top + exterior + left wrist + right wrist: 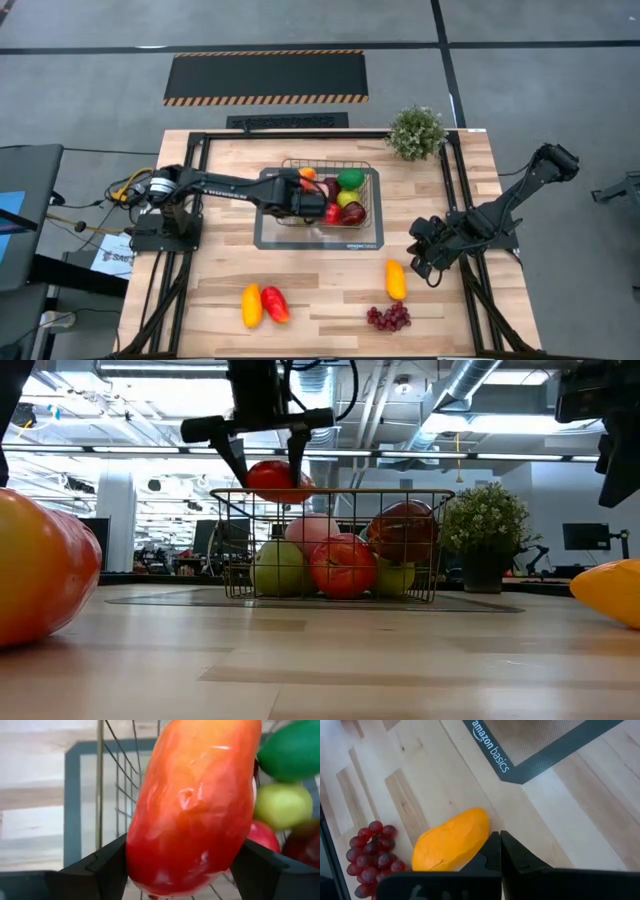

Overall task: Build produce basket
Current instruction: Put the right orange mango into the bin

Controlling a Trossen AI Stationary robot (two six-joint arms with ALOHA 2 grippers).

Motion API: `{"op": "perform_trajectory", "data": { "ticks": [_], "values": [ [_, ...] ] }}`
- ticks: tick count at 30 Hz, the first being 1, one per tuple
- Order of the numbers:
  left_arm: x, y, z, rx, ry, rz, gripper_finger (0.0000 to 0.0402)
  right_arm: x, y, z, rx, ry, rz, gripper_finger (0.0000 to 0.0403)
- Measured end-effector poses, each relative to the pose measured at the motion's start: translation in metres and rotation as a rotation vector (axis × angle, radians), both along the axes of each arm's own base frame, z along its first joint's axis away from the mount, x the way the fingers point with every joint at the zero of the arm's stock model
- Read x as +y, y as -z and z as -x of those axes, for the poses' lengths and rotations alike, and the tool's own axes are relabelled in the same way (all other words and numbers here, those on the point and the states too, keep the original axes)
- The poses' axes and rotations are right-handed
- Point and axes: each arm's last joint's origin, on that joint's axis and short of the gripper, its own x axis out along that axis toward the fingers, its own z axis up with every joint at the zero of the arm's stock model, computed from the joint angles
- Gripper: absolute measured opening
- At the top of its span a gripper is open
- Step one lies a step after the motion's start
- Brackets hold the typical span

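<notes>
The wire basket (330, 161) stands on a grey dark-rimmed mat (270, 236) at mid-table and holds green, red, pink and maroon produce (342, 565). My left gripper (303, 186) is over the basket's left part, holding a red-orange fruit (192, 800) at rim height (278, 480). My right gripper (425, 256) is shut and empty above the table to the basket's right, near an orange fruit (451, 842) and a purple grape bunch (372, 852) that lie on the table. My left gripper pinches the red-orange fruit by its two opposite sides (137, 855) between the two fingers (236, 460). The fingers come from above, pointing down. The fruit is lifted clear, at the level of the basket's rim (420, 492), above the produce inside.
A yellow-orange fruit (251, 305) and a red one (275, 303) lie near the front left. The orange fruit (396, 279) and the grapes (389, 317) lie at the front right. A potted plant (416, 131) stands at the far right.
</notes>
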Motion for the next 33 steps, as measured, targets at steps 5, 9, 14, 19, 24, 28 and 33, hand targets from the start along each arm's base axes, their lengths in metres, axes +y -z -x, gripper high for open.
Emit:
{"op": "perform_trajectory", "data": {
  "ticks": [5, 9, 14, 19, 24, 28, 33],
  "values": [
    [0.012, 0.000, 0.000, -0.001, -0.040, -0.013, 0.0278, 0.000, 0.000, 0.000, 0.001, 0.000, 0.000, 0.0007],
    [0.018, 0.006, 0.001, -0.001, -0.082, -0.004, 0.0283, 0.000, 0.000, 0.000, 0.001, 0.002, -0.001, 0.0007],
    [0.024, 0.008, 0.002, -0.012, -0.134, 0.000, 0.0288, 0.000, 0.000, 0.000, 0.001, 0.001, 0.000, 0.0007],
    [0.032, 0.008, 0.003, -0.015, -0.159, -0.001, 0.0295, 0.000, 0.000, 0.000, 0.001, 0.000, 0.000, 0.0007],
    [0.038, 0.008, 0.002, -0.013, -0.139, -0.009, 0.0300, 0.000, 0.000, 0.000, 0.001, -0.004, 0.003, 0.0007],
    [0.039, 0.008, 0.001, -0.025, -0.145, 0.043, 0.0306, 0.000, 0.000, 0.000, 0.001, -0.008, 0.006, 0.0007],
    [0.039, 0.008, 0.001, -0.023, -0.139, 0.049, 0.0324, 0.000, 0.000, 0.000, 0.001, -0.015, 0.011, 0.0007]
  ]
}}
